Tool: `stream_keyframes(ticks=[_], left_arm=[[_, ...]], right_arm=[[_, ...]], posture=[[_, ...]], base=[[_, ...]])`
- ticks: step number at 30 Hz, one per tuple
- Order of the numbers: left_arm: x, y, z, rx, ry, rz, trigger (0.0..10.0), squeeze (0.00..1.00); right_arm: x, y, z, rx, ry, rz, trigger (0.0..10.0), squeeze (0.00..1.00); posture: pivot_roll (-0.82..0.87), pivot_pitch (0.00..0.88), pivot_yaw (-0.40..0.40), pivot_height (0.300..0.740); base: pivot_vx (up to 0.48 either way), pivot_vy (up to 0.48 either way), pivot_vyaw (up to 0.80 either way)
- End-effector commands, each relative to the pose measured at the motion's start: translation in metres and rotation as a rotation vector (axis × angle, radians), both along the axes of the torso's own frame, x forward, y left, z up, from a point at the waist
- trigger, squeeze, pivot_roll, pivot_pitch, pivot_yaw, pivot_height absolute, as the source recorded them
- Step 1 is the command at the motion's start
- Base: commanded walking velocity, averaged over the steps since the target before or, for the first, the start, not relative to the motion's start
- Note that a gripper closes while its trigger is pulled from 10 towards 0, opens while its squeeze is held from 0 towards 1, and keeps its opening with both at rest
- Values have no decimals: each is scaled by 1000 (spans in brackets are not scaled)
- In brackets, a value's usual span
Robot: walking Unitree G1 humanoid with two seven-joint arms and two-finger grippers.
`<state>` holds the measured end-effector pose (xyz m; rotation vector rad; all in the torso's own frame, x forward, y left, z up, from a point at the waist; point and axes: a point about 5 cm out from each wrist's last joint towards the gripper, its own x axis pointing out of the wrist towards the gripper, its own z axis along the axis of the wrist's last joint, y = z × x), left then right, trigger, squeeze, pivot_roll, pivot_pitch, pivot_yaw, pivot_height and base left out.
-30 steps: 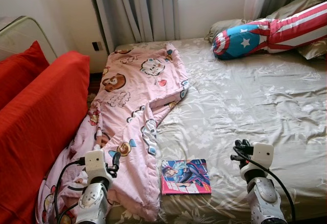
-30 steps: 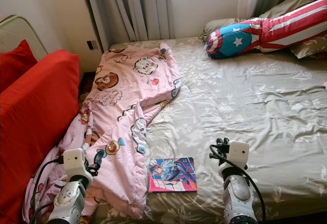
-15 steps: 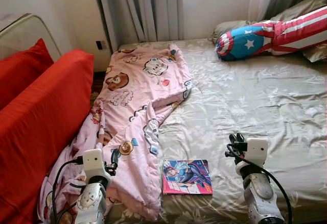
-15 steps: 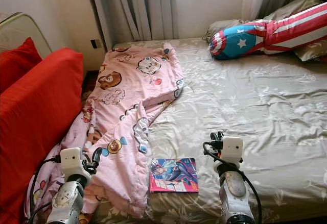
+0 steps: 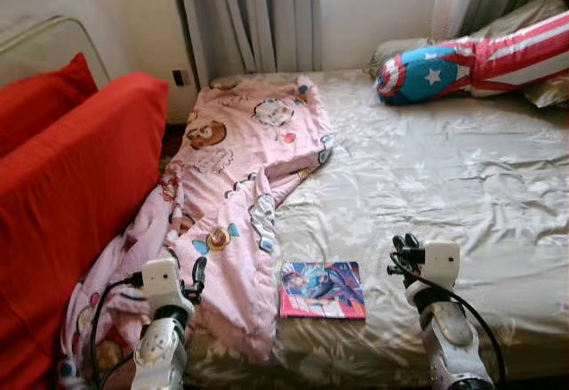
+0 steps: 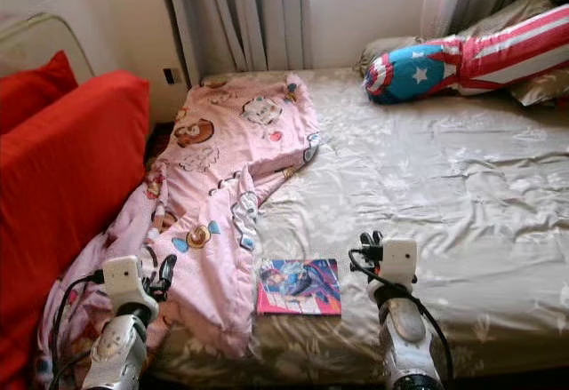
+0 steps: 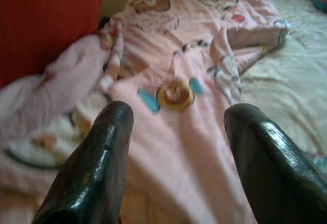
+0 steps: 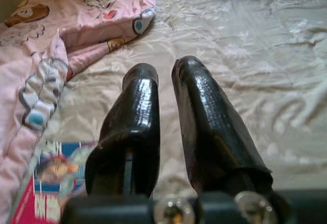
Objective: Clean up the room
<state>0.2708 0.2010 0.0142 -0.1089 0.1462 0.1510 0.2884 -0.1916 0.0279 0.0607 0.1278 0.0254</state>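
Note:
A pink cartoon-print blanket (image 5: 240, 168) lies crumpled along the left side of the bed and spills over its near corner. A colourful magazine (image 5: 323, 289) lies flat on the beige sheet (image 5: 444, 177) beside the blanket's lower edge. My left gripper (image 7: 176, 132) hovers open over the blanket's lower part, its fingers (image 7: 99, 163) wide apart. My right gripper (image 8: 163, 106) is slightly open with nothing in it, held above the sheet to the right of the magazine (image 8: 48, 170).
A red sofa (image 5: 71, 203) with a red cushion stands close along the bed's left side. A blue, red and white star bolster (image 5: 471, 57) and beige pillows lie at the head of the bed. Curtains (image 5: 249, 17) hang behind.
The whole picture has shifted as the camera moved, showing more of the bed's near edge. The left arm keeps nearly the same pose, the right arm has moved a little inward; the grippers' states are unchanged.

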Motion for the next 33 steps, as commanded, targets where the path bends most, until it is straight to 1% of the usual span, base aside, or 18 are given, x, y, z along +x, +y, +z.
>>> stream_keyframes(ticks=[1, 5, 13, 19, 23, 33], left_arm=[[-1, 2, 1, 1, -3, 11, 10000, 0], [1, -1, 0, 1, 7, -16, 10000, 0], [4, -1, 3, 10, 7, -41, 10000, 0], [4, -1, 3, 8, 5, -37, 10000, 0], [0, 0, 0, 3, 13, -33, 10000, 0], [-2, 2, 1, 8, 7, -32, 10000, 0]], right_arm=[[1, 0, 4, 3, -27, -5, 10000, 0], [-1, -3, 3, 2, -27, -32, 10000, 0], [-8, -4, -2, -2, -17, -46, 10000, 0], [-9, -3, -5, 5, -5, -46, 10000, 0], [-9, -2, -4, 5, -4, -41, 10000, 0], [-7, -1, -4, 1, -1, -32, 10000, 0]], posture=[[-178, 0, 13, 611], [-206, 0, 35, 611], [-211, 0, 46, 611], [-199, 0, 44, 611], [-192, 0, 40, 611], [-181, 0, 39, 611]], base=[[0, 0, 0], [0, 0, 0], [0, 0, 0], [0, 0, 0], [0, 0, 0], [0, 0, 0]])
